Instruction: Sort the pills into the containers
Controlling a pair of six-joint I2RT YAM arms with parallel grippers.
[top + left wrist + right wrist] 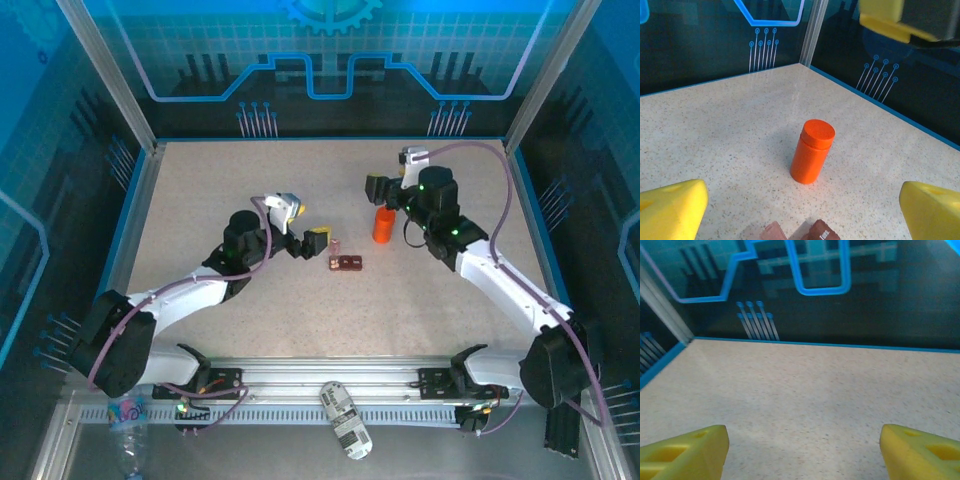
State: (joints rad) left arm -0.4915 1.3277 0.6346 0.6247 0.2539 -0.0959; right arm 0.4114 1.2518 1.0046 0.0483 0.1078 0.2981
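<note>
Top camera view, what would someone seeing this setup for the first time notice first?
The bright orange bottle stands upright and capped, right of the middle of the speckled table, with the right gripper open close by it. Nearer the arms, the small dark maroon box lies flat, and the left gripper hovers open just left of it.

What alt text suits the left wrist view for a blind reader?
An orange bottle stands upright, capped, on a speckled table. The left tool, open wide, shows yellow fingers in both bottom corners, a maroon container between them.
</note>
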